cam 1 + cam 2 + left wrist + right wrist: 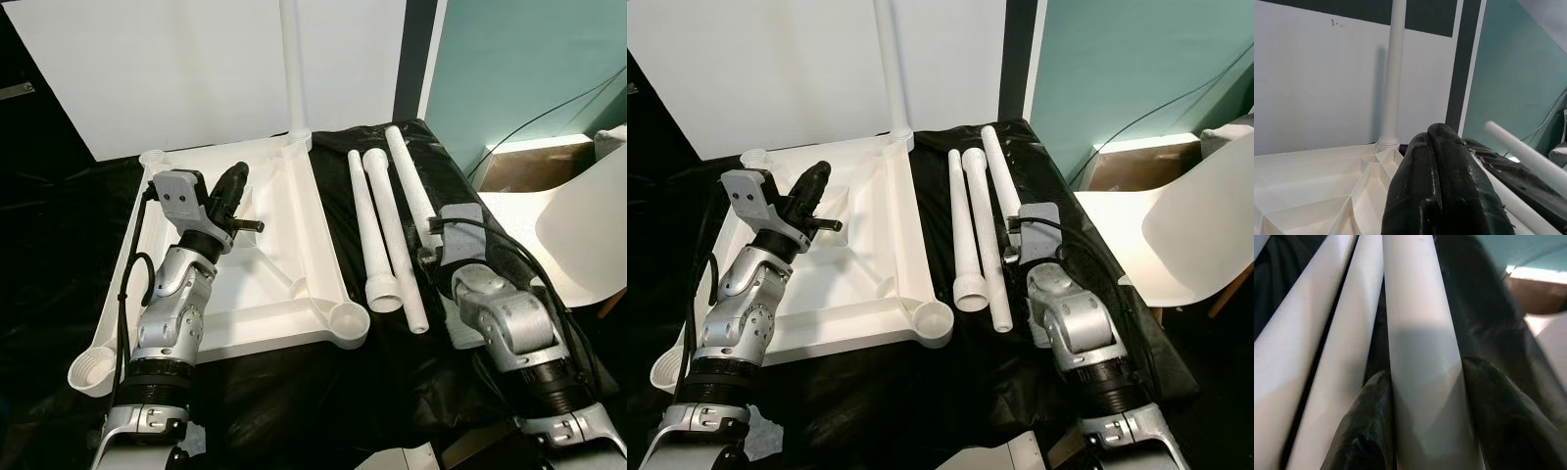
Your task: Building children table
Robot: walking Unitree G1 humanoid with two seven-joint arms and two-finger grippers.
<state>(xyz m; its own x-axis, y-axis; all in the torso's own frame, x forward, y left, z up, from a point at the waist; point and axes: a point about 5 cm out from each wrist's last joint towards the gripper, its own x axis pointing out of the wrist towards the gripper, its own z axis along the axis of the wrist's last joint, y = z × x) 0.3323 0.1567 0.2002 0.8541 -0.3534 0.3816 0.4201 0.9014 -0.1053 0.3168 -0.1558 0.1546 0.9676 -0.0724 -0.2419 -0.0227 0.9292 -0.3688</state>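
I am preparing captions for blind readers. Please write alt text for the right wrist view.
The right gripper has its two black fingers around a white table leg, one on each side of it. Two more white legs lie beside it on a black cloth.
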